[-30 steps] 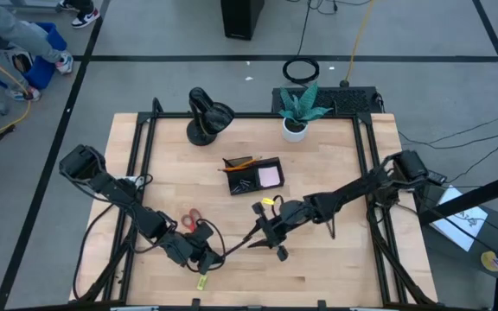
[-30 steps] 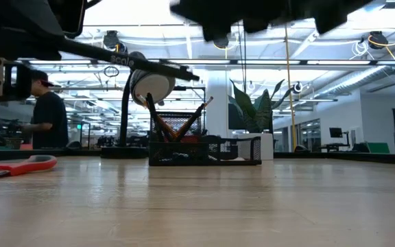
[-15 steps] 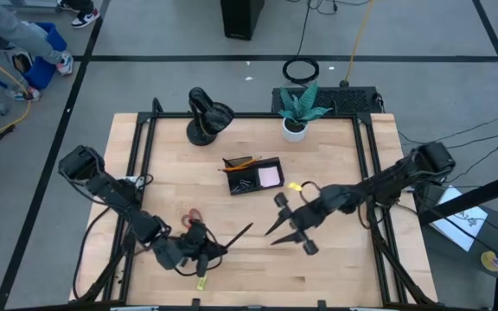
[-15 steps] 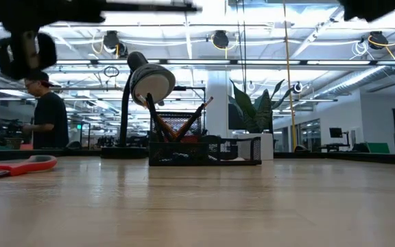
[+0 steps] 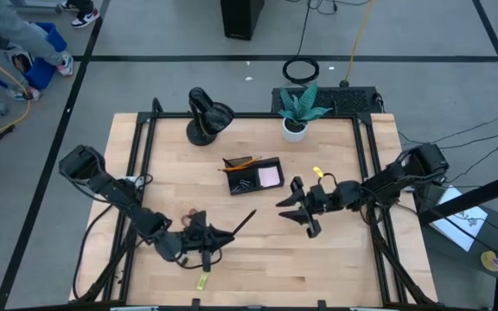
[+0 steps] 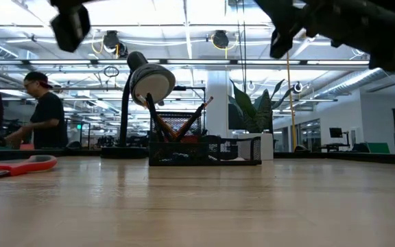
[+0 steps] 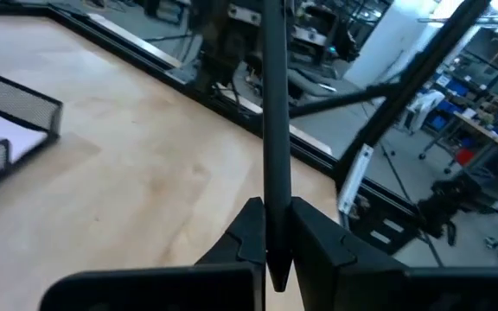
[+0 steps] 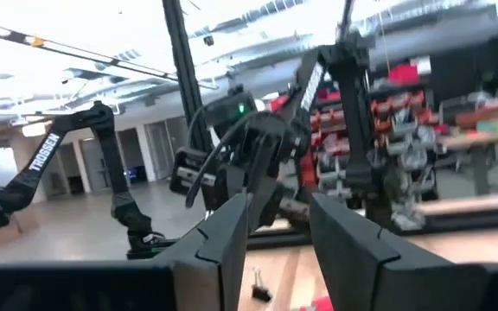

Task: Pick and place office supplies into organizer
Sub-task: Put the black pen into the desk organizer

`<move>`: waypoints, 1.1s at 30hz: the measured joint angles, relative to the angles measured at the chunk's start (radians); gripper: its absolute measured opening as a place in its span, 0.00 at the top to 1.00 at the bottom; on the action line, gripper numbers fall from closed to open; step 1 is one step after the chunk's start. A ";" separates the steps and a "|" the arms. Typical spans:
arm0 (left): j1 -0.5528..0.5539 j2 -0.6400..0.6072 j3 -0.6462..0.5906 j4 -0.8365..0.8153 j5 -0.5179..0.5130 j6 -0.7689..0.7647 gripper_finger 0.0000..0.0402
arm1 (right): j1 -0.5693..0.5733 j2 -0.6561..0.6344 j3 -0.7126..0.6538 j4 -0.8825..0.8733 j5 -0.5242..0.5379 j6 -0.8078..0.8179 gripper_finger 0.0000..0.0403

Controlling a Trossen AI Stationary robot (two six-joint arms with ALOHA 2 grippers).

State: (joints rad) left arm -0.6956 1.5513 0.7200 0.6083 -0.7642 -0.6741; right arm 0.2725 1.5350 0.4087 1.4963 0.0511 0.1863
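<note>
A black pen [image 5: 240,220] sticks out from my left gripper [image 5: 221,232], which is shut on it at the near left of the table; the left wrist view shows the pen [image 7: 275,130] running away from that gripper [image 7: 275,246]. Right of the centre, my right gripper [image 5: 294,209] hovers open with nothing between its fingers [image 8: 232,242]. The black organizer [image 5: 253,174] stands at mid-table with orange pencils and a pink pad in it. Red-handled scissors [image 5: 190,216] lie flat beside my left arm. A yellow-green piece [image 5: 201,282] lies near the front edge. My left gripper pinches the pen between its two fingers [image 7: 251,231] close to its near end [image 7: 275,259], which just shows behind the fingertips. The fingers come nearly level from the near left, and the pen runs on along them. It is lifted clear and points toward the table's far right.
A black desk lamp [image 5: 207,117] and a potted plant [image 5: 295,128] stand along the far edge. A small black clip [image 8: 258,285] lies on the wood on the near side of my left arm. Bare wood lies in front of the organizer [image 6: 204,147]. A person [image 6: 43,113] stands in the room beyond.
My right gripper has drawn back from the pen toward the table's right and far side and has tipped upward. My left gripper has rolled and risen a little, keeping the pen, whose free end has swung toward the far right.
</note>
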 joint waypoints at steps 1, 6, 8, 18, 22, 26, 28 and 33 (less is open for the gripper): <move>0.015 0.000 0.000 0.003 0.009 0.001 0.94 | -0.005 0.012 0.005 -0.003 0.000 0.023 0.70; 0.076 0.000 0.000 0.004 0.063 0.007 0.95 | -0.022 0.096 0.030 0.013 -0.001 0.096 0.66; 0.092 0.000 0.000 0.007 0.085 0.010 0.94 | -0.024 0.145 0.047 0.055 -0.001 0.112 0.63; 0.103 0.000 -0.001 0.045 0.111 0.049 0.95 | -0.056 0.230 0.170 0.070 -0.108 0.166 0.48; 0.103 0.000 0.000 0.047 0.111 0.045 0.93 | -0.075 0.230 0.218 0.057 -0.110 0.168 0.45; 0.103 0.000 -0.001 0.046 0.118 0.044 0.93 | -0.090 0.230 0.254 0.020 -0.160 0.169 0.45; 0.103 0.000 -0.001 0.045 0.120 0.048 0.94 | -0.090 0.230 0.264 0.018 -0.159 0.169 0.46; 0.103 0.000 -0.001 0.046 0.120 0.048 0.93 | -0.091 0.230 0.286 0.013 -0.159 0.168 0.47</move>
State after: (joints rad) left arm -0.5922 1.5513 0.7193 0.6540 -0.6445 -0.6258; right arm 0.1818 1.7649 0.6948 1.5095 -0.1081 0.3545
